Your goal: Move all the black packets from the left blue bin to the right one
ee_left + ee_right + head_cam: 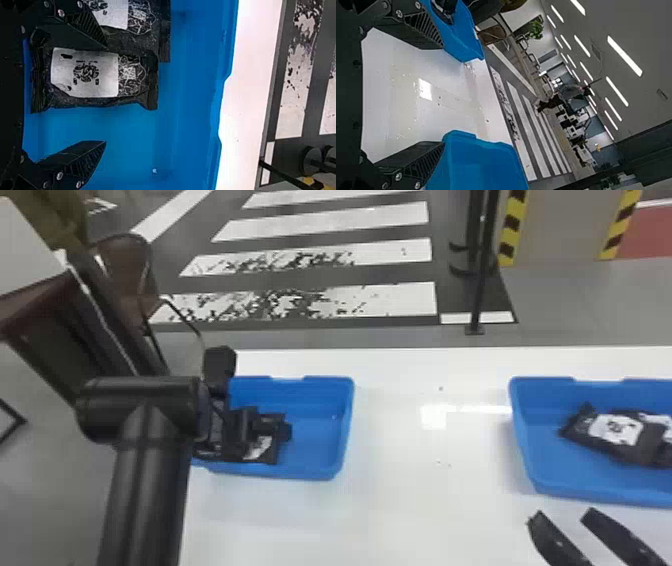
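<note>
Left arm [145, 490] partly hides the left blue bin [320, 435], left gripper [262, 430] and right gripper [565, 515] both spread.

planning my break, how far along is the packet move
Done: at least one packet lies in the right bin. In hand: nothing; the left hand and right hand are open and empty. Still to move: at least two packets in the left bin, so it looks unfinished.

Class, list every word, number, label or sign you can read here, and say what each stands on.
No text can be read.
Black packets in the left blue bin: print on white labels, too small to read.
Black packet in the right blue bin: the same.
</note>
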Tool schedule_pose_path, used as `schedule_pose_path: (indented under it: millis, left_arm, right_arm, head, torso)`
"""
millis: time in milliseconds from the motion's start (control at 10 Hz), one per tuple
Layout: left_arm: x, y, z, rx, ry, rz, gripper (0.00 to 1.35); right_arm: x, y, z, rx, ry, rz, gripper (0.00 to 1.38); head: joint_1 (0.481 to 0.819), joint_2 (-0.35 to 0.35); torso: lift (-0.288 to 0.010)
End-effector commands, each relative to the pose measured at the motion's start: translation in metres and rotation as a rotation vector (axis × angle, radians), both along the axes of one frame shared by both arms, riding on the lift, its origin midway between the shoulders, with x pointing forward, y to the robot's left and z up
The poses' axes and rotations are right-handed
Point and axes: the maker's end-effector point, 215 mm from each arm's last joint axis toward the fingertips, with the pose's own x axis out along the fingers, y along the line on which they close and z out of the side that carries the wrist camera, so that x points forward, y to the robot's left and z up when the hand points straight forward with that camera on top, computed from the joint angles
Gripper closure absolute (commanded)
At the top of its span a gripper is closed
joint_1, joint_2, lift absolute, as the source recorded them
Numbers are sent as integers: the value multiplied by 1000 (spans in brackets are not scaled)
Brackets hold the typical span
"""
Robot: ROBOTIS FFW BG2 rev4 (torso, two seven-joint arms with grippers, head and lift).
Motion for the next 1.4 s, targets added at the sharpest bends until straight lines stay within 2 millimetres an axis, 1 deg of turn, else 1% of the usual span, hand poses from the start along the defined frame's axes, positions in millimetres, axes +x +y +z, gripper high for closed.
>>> schedule_pose_path:
  millis: [0, 100, 300, 500, 600, 700, 800, 900, 1000, 1100, 1300]
  left_arm:
    - [-5, 5, -2, 25, 37, 14, 196]
    - [-6, 5, -1, 35, 44, 17, 237]
    - [-7, 11, -6, 43, 69, 33, 478]
    - [-7, 14, -12, 45, 91, 43, 587]
    - [-10, 17, -18, 49, 109, 50, 776]
    - [-12, 21, -22, 47, 116, 56, 823]
    - [-5, 19, -20, 46, 89, 43, 826]
    - [2, 16, -18, 30, 50, 26, 1124]
    - [7, 11, -8, 16, -6, 7, 1197]
    - [10, 6, 8, 7, -65, -6, 1200]
    - [5, -17, 36, -46, -175, -58, 1200]
  right_arm:
    - [0, 0, -3, 11, 9, -1, 174]
    - [-1, 1, -5, 19, 16, 1, 173]
    - [-2, 2, -6, 30, 21, 0, 173]
    - [-1, 3, -7, 38, 24, 3, 173]
    - [-2, 3, -8, 42, 26, 3, 174]
    - [-2, 3, -9, 47, 30, 5, 173]
    - [-3, 4, -9, 51, 30, 5, 173]
    - [-2, 3, -8, 55, 28, 4, 173]
    - [-2, 4, -6, 58, 25, 5, 173]
    - [-2, 4, -6, 58, 27, 6, 173]
    - [0, 5, -1, 58, 15, 8, 173]
  head:
    - [695, 233]
    - [695, 240]
    - [695, 245]
    - [695, 254]
    - [695, 257]
    - [695, 259]
    - [695, 264]
    - [695, 266]
    - [695, 261]
    - [695, 255]
    - [695, 243]
  torso:
    - [-140]
    - [-140]
    - [-140]
    - [-140]
    - [-140]
    - [-140]
    - [-140]
    - [-140]
    - [-140]
    - [-140]
    - [-140]
